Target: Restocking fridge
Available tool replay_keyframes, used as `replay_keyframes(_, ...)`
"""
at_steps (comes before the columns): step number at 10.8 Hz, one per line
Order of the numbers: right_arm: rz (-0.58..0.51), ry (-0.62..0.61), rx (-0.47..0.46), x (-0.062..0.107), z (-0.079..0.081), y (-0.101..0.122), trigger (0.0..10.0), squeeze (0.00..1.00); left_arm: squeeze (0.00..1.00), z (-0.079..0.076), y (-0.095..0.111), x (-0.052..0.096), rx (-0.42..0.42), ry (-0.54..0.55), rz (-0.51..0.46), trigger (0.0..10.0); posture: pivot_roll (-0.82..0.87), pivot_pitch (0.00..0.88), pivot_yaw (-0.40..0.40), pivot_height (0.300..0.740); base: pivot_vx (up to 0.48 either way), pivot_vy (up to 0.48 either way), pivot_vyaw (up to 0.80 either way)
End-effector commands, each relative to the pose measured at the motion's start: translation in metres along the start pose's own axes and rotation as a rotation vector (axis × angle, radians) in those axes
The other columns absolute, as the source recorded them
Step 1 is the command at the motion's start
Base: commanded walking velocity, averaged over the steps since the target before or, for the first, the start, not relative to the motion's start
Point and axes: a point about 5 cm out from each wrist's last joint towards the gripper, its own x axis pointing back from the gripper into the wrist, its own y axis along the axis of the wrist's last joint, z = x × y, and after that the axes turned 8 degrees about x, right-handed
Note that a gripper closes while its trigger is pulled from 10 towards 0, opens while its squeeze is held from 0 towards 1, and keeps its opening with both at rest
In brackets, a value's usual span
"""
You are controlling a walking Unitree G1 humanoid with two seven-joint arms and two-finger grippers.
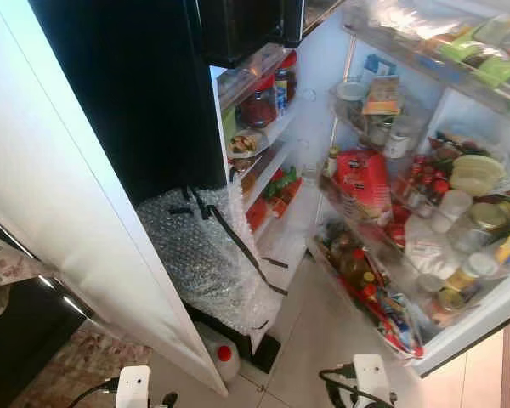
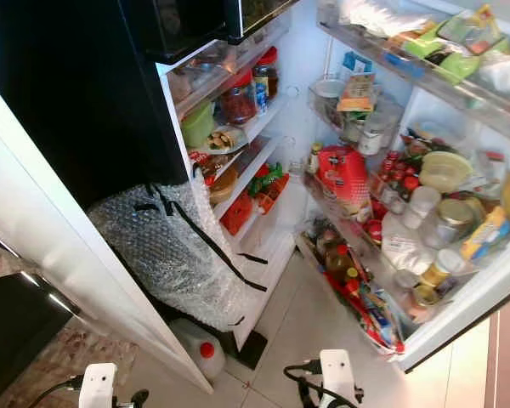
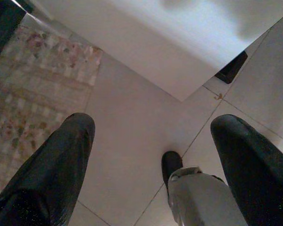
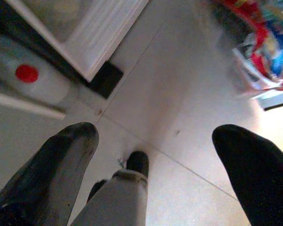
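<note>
One door stands open on fridge (image 1: 153, 110), seen from above. White panel at left, beside the fridge. Right door (image 1: 459, 331) swung out, racks packed: jars, bottles, tubs, red bag (image 1: 363, 180). Cabinet shelves (image 2: 238, 140) hold red-lidded jars (image 2: 238, 100), a green bowl (image 2: 197, 124), a plate of food (image 2: 223, 139), red packs lower down. Bubble wrap (image 1: 206, 255), taped with black strips, covers the lower left side of the cabinet. White jug (image 2: 195, 355), red cap, on tiled floor (image 1: 323, 340) at the cabinet foot. Patterned rug (image 3: 33, 80) off to the left.

Left gripper (image 3: 153, 155): hanging low over the floor beside the white panel, fingers (image 3: 52, 169) spread wide, nothing between them. Right gripper (image 4: 155, 160): low over tiles between jug and right door, fingers (image 4: 254, 174) likewise apart, nothing held. Wrist housings just visible at bottom edge of head views.

Judged step: standing before the opened fridge, no item in either gripper; stocking proper not begun, or between items. No loose item waiting to go in can be made out; jug is nearest candidate, uncertain.

Next move calls for: locating an item to load, then a free slot. Door racks near full; cabinet shelves look roomier. Wrap and tape on the lower left side could snag a reaching arm; approach high.
</note>
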Motion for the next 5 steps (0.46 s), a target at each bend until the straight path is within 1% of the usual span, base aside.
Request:
replay_keyframes(1, -0.039, -0.024, -0.058, 0.002, 0.001, 0.0, 10.0, 0.0, 0.0, 0.004, -0.007, 0.002, 0.006, 0.02, 0.029, 10.0, -0.06, 0.03, 0.068, 0.74, 0.0, 0.0, 0.0)
replay_keyframes(2, -0.114, -0.031, -0.054, 0.002, 0.0, 0.006, 10.0, 0.0, 0.0, 0.005, -0.007, 0.002, 0.006, 0.021, 0.029, 10.0, -0.06, 0.035, 0.068, 0.74, 0.0, 0.0, 0.0)
replay_keyframes(4, -0.218, -0.007, 0.003, 0.004, 0.001, 0.017, 10.0, 0.0, 0.0, 0.004, -0.008, 0.002, 0.003, 0.02, 0.036, 10.0, -0.07, 0.035, 0.067, 0.74, 0.0, 0.0, 0.0)
replay_keyframes(5, -0.252, -0.003, 0.048, 0.004, 0.001, 0.021, 10.0, 0.0, 0.0, 0.003, -0.009, 0.002, 0.006, 0.02, 0.037, 10.0, -0.07, 0.035, 0.067, 0.74, 0.0, 0.0, 0.0)
